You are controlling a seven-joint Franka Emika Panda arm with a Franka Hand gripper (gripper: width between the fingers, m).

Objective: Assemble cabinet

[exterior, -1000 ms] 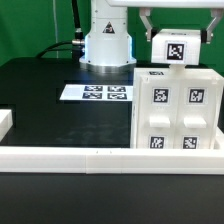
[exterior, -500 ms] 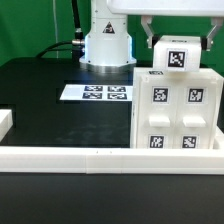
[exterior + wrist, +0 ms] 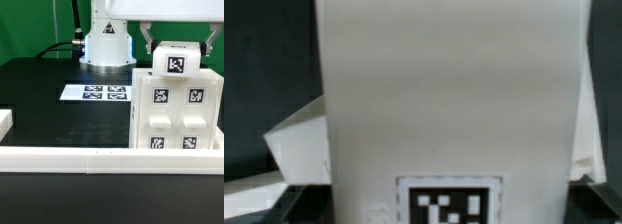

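Note:
The cabinet [image 3: 175, 115], a large white box with several black-and-white tags on its front, stands upright at the exterior view's right. My gripper [image 3: 178, 42] is above it, shut on a smaller white tagged panel [image 3: 176, 62]. The panel's lower edge sits at the cabinet's top; I cannot tell whether they touch. One finger [image 3: 149, 40] shows on either side of the panel. In the wrist view the panel [image 3: 446, 100] fills the middle, with its tag [image 3: 446, 206] at the edge. The cabinet's white body [image 3: 295, 150] shows behind it.
The marker board [image 3: 98, 93] lies flat on the black table in front of the robot base [image 3: 107, 45]. A long white L-shaped border rail [image 3: 100, 156] runs along the table's near edge and turns up at the exterior view's left [image 3: 5, 122].
My gripper has come down with the panel, from just above the cabinet to its top.

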